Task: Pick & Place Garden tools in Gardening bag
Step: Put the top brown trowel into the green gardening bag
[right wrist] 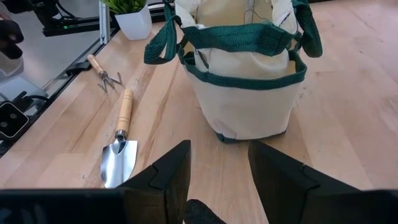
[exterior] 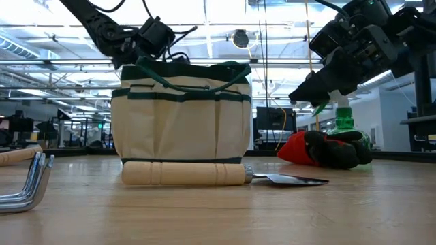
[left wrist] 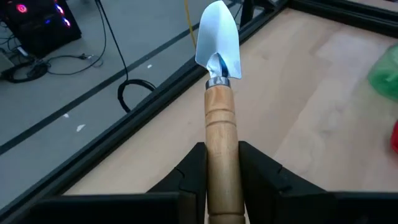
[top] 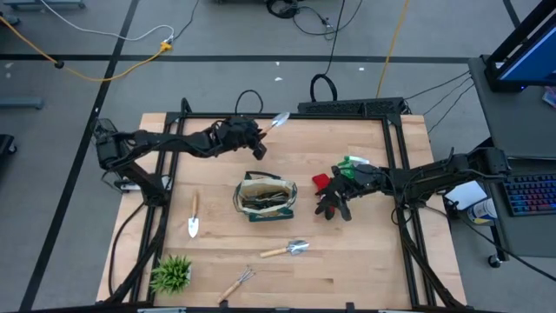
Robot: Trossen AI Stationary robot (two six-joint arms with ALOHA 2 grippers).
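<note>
Centrally on the table (top: pixel 365 261) stands the bag (top: pixel 265 196), a cream canvas tote with dark green trim, outer pockets and loop handles; its mouth is open upward and dark contents show inside in the high view. Behind it, toward the table's far edge, the left gripper (top: pixel 254 139) is raised above the surface and pinches the wooden handle of a trowel (left wrist: pixel 219 93), whose bright pointed blade juts forward past the fingers (left wrist: pixel 261 171). To the bag's right, the right gripper (top: pixel 334 202) hovers low over the gloves (exterior: pixel 320 148), which are red and black and lie crumpled on the wood; its fingers (right wrist: pixel 171 168) are spread, with only a dark bit of glove showing between them and no grip visible. Just behind the gloves sits the green bottle (top: pixel 354 163). Other tools lie apart on the wood: a second trowel (top: pixel 194 217) with a wooden handle left of the bag, a third trowel (top: pixel 288 249) in front of it, and a small rake (top: pixel 238 283) near the front edge. A potted plant (top: pixel 170 273) stands at the front left corner.
</note>
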